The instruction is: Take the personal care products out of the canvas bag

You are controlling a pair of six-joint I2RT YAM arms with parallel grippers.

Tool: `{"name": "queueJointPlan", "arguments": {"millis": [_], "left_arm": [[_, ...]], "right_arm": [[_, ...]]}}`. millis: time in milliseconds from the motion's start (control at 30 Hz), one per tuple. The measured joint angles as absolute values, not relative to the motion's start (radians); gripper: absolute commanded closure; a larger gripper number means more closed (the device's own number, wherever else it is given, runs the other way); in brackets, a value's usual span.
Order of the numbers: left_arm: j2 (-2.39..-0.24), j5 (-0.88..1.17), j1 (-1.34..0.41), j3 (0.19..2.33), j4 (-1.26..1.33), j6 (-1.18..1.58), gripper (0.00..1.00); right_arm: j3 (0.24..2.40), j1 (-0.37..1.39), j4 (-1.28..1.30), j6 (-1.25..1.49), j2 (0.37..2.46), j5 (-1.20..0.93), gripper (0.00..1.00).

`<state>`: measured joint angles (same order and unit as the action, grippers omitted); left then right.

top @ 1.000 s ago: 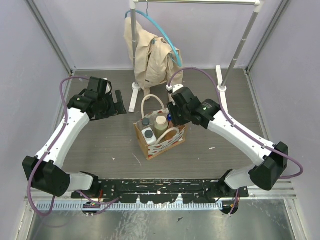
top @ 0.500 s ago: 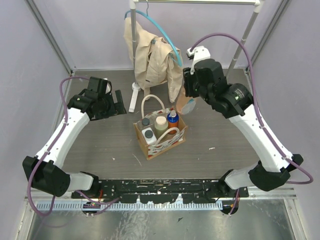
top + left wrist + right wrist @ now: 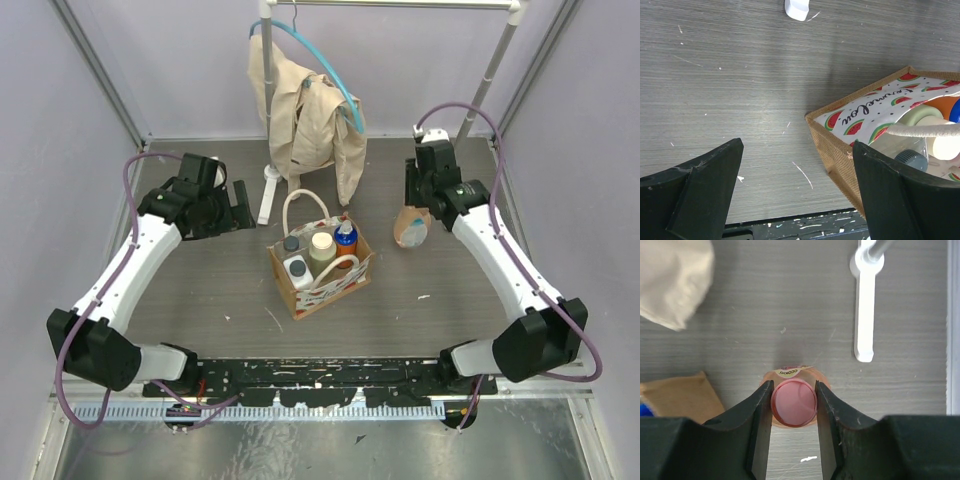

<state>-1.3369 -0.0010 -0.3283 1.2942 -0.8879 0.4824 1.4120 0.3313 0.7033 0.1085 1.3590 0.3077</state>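
Moved since 0.5 s ago: pink-capped peach bottle [image 3: 410, 230], carried from beside the jacket [image 3: 305, 120] down to 2 o'clock of the canvas bag [image 3: 322, 285], cap pinched by the right gripper [image 3: 793, 404]. 1 of 5 is counted out; 4 bottles [image 3: 321, 243] are left inside. Left gripper [image 3: 797, 150] is held wide, empty.

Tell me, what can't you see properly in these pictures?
Bottles in the canvas bag: top view shows mostly caps; the walls hide their bodies.
Peach bottle: right wrist view, its pink cap and the fingers cover its body.
Its label: too small to read.
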Motion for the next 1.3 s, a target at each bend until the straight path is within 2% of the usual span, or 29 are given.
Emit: {"name": "queueJointPlan", "arguments": {"millis": [133,267,367,433,567,633,733,867,967,1033,1167,1300], "left_arm": [[-1.338,-0.002,-0.333,1.295,-0.888,0.482,0.02],[-1.338,-0.002,-0.337,1.295,-0.888,0.482,0.02],[-1.338,-0.001,-0.338,1.295,-0.888,0.483,0.02],[-1.338,-0.001,-0.339,1.295,-0.888,0.483,0.02],[-1.339,-0.001,-0.344,1.295,-0.888,0.483,0.02],[-1.339,-0.001,-0.344,1.295,-0.888,0.483,0.02],[-1.339,-0.001,-0.344,1.295,-0.888,0.483,0.02],[-1.339,-0.001,-0.345,1.295,-0.888,0.484,0.02],[-1.339,-0.001,-0.345,1.295,-0.887,0.484,0.02],[-1.34,-0.001,-0.346,1.295,-0.887,0.485,0.02],[-1.347,-0.002,-0.353,1.295,-0.888,0.492,0.02],[-1.349,-0.009,-0.363,1.295,-0.888,0.495,0.02]], "right_arm": [[1.23,0.255,0.589,0.119,1.363,0.271,0.84],[1.182,0.216,0.49,0.135,1.364,0.266,0.84],[1.161,0.215,0.442,0.142,1.364,0.263,0.77],[1.153,0.215,0.427,0.15,1.367,0.257,0.64],[1.15,0.216,0.413,0.16,1.368,0.252,0.25],[1.15,0.216,0.388,0.161,1.367,0.253,0.13],[1.154,0.217,0.372,0.159,1.363,0.256,0.02],[1.162,0.243,0.398,0.146,1.331,0.286,0.04],[1.211,0.325,0.448,0.127,1.274,0.31,0.18],[1.271,0.396,0.464,0.118,1.254,0.295,0.23],[1.399,0.522,0.487,0.118,1.264,0.196,0.25],[1.423,0.558,0.509,0.127,1.309,0.125,0.29]]}}
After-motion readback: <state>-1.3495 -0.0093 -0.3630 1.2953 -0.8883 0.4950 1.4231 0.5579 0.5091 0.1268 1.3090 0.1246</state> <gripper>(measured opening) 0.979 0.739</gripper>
